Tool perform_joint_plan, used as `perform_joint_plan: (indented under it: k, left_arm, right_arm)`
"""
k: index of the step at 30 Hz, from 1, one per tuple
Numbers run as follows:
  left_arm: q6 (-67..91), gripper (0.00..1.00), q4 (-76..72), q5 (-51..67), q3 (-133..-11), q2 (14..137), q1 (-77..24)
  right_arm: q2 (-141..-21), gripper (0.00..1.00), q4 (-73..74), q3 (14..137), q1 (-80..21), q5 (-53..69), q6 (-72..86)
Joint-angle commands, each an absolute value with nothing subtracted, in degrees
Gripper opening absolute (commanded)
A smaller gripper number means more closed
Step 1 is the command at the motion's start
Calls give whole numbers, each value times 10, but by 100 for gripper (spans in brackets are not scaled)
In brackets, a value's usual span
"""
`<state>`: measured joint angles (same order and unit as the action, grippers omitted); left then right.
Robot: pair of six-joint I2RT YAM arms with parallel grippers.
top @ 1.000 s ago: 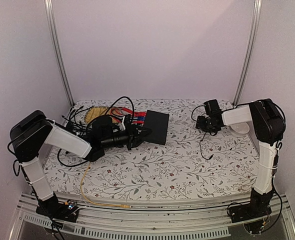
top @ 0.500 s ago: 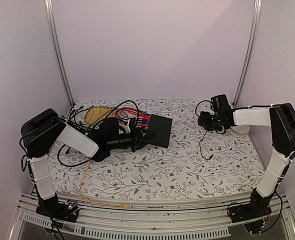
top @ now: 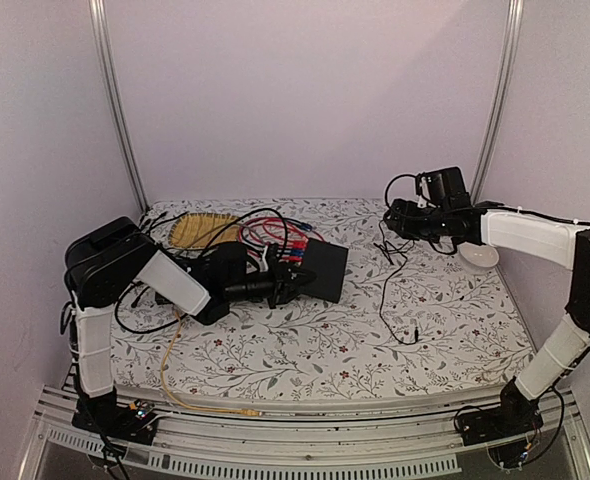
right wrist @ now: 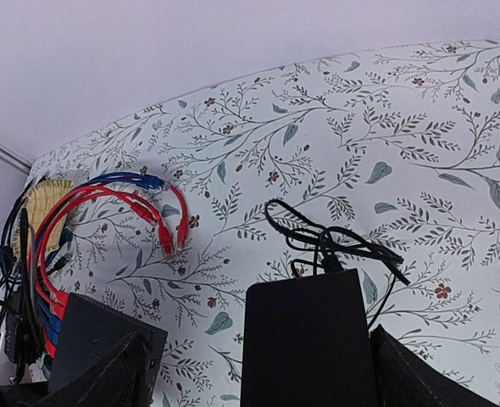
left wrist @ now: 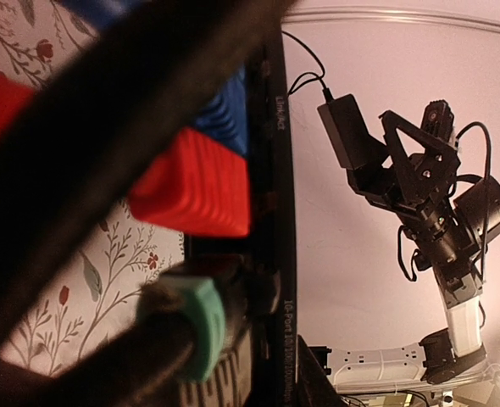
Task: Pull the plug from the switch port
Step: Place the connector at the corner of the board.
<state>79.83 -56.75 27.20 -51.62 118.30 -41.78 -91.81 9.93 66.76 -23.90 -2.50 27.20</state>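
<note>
The flat black switch lies near the centre, with red and blue plugs along its left edge. In the left wrist view that edge fills the frame, with a red plug and a green-booted plug seated in a port. My left gripper is at that edge. Its jaws stand close together around the green-booted plug. My right gripper is raised at the back right, shut on a black power adapter between its fingers. The adapter's cable hangs to the table.
Red and blue patch cables loop behind the switch beside a yellow woven bundle. A yellow cable runs to the front edge. A white object sits at the right. Black cables tangle by the left arm.
My left gripper moved down at the switch's edge, and the switch moved with it. My right arm stretched out and rose toward the back with the adapter, lifting its cable.
</note>
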Motion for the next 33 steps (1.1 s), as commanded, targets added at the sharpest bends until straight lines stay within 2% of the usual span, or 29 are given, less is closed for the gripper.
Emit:
perform_joint_plan:
  k: [1, 10, 23, 33]
  left_arm:
    - [797, 0, -671, 296, -545, 1188, -406]
    - [801, 0, -687, 301, -526, 1177, -392]
    - [813, 0, -729, 302, -492, 1160, -387]
    - [808, 0, -730, 296, -472, 1141, -388]
  right_arm:
    - [-957, 87, 109, 656, -216, -28, 285]
    - [-1060, 86, 81, 681, -167, -19, 306]
    - [-1154, 87, 91, 719, -137, -74, 315]
    - [-1171, 90, 148, 731, -140, -190, 295]
